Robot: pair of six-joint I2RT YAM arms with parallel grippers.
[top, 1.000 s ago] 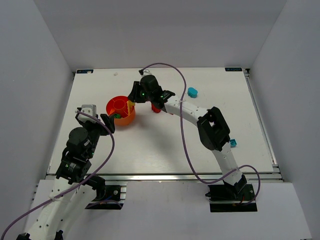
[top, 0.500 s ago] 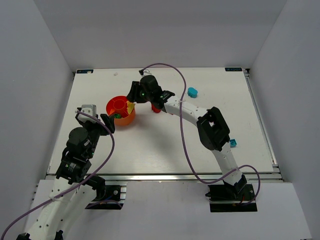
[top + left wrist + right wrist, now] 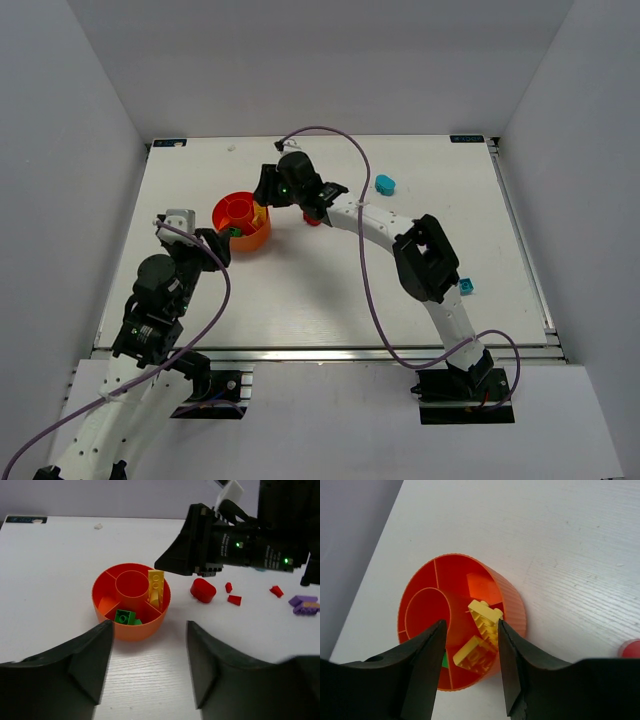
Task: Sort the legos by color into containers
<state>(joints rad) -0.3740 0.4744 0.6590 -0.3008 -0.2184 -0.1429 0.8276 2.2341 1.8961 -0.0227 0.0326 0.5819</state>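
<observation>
While the right gripper (image 3: 470,630) has its fingers partly open above the bowl (image 3: 512,605), the yellow lego (image 3: 485,615) is lying free in a compartment, one more sorted; the left gripper (image 3: 148,627) is waiting nearby, fingers spread, empty.

Two arms meet at an orange bowl on a white table

The orange bowl (image 3: 252,240) sits left of centre on the table (image 3: 330,290), a raised ring in its middle. A yellow brick (image 3: 262,213) shows at its right side and a green brick (image 3: 236,231) at its near side. The right gripper (image 3: 266,192) hangs over the bowl's far right rim; the left gripper (image 3: 218,245) sits just beside its near left wall. A red piece (image 3: 314,221) peeks out under the right arm, a cyan piece (image 3: 385,184) lies farther right, and a small cyan brick (image 3: 466,287) rests near the right edge.
</observation>
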